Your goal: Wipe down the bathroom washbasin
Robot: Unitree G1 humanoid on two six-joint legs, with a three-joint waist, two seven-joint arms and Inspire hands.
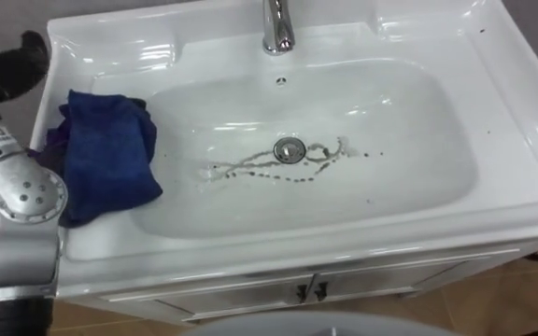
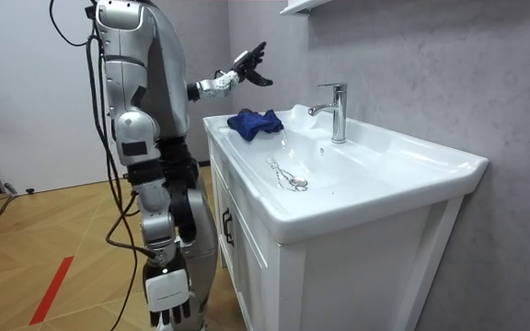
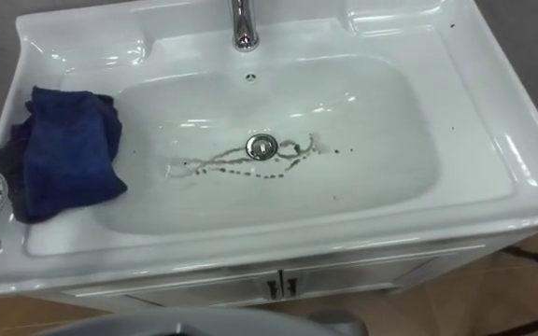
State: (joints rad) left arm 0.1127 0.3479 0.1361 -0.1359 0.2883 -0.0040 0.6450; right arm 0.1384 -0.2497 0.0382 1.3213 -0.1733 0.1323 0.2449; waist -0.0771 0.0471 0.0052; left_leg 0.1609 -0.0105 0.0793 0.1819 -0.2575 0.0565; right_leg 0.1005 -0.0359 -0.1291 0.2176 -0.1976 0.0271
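- The white basin (image 1: 409, 140) carries a smear of dark, wavy streaks (image 1: 250, 168) across its floor. They run from about 8 o'clock of the drain (image 1: 289, 148) through to 3 o'clock, with a few specks trailing off further at 3 o'clock.
- A blue cloth (image 1: 106, 154) lies bunched at 9 o'clock of the drain. It is draped over the basin's rim there, with its lower edge hanging onto the inner slope, and it is apart from the streaks.
- A chrome faucet (image 1: 276, 28) stands on the back ledge at 12 o'clock of the drain.
- The left hand (image 2: 247, 66) is raised in the air off the basin's corner, at roughly 10 o'clock of the cloth in the eye views. Its fingers are spread and hold nothing, and it is clear of the cloth.
- Below the basin is a white cabinet (image 1: 390, 278) with two small dark handles (image 1: 311, 291) at 6 o'clock of the drain.
- In the room view the robot stands upright at the cabinet's front, on a wooden floor (image 2: 44, 239) with a red strip (image 2: 53, 290).
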